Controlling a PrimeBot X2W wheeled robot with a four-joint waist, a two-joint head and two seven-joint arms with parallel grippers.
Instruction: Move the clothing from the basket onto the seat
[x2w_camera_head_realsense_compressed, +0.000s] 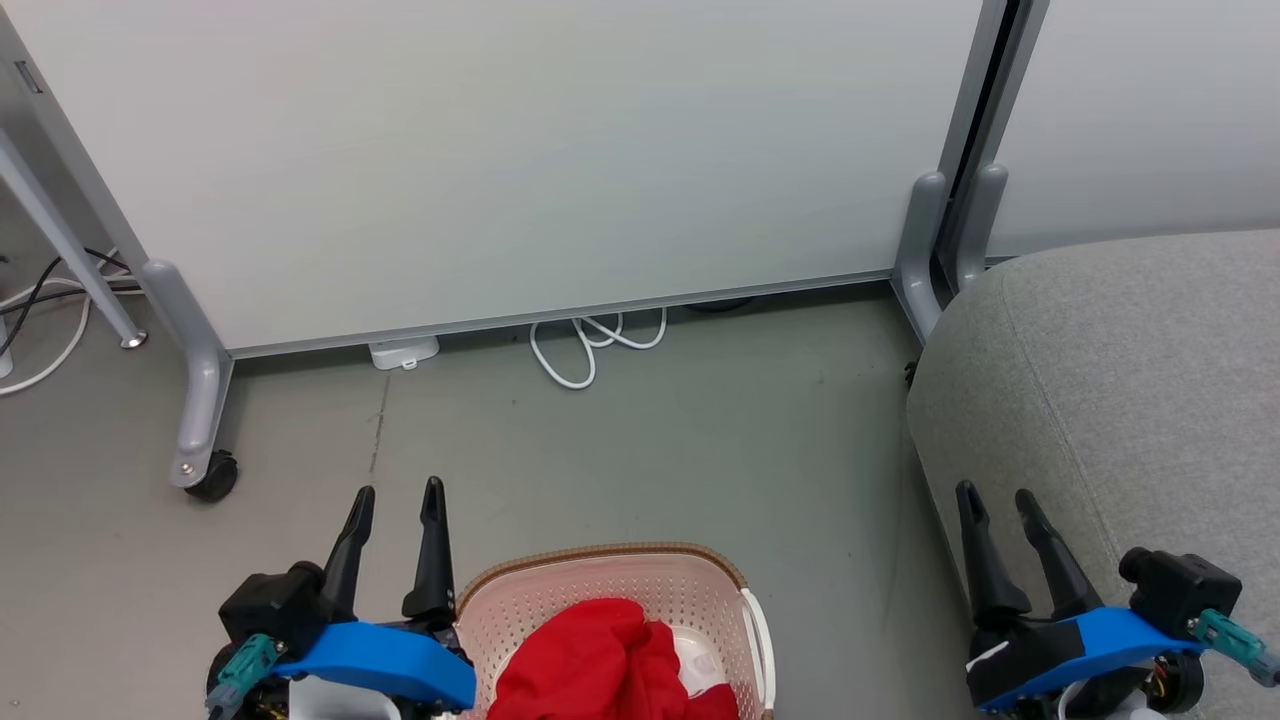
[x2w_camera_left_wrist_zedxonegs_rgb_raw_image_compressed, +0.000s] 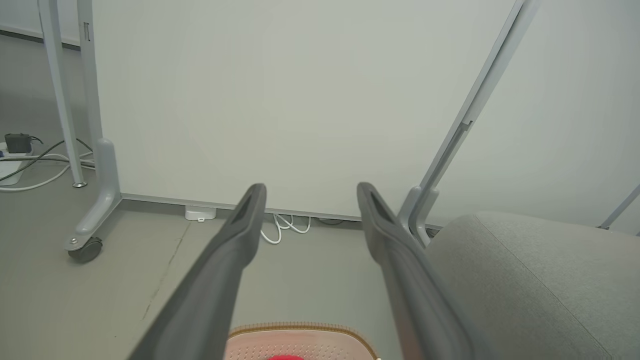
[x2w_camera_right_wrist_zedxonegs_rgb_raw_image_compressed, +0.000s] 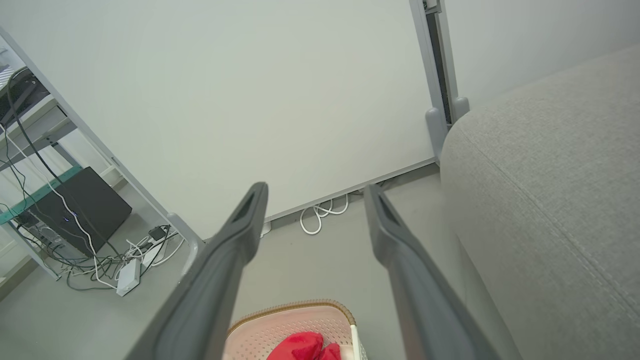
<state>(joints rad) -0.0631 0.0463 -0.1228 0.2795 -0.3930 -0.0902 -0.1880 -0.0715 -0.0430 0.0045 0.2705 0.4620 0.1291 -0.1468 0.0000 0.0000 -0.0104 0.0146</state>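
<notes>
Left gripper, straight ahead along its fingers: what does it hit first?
Probably the white partition panel, low down, above the coiled white cable at its foot. The left gripper points over bare floor; depth is unclear.

Bright, even light; soft shadows.

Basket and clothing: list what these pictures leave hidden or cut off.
- Basket: its near part is cut off by the head view's bottom edge, and its left side is partly behind the left gripper and its blue mount.
- Clothing: bunched up and cropped by the same edge, so the number of garments cannot be told.
- Seat: runs off the right edge, so its full extent is unseen.
</notes>
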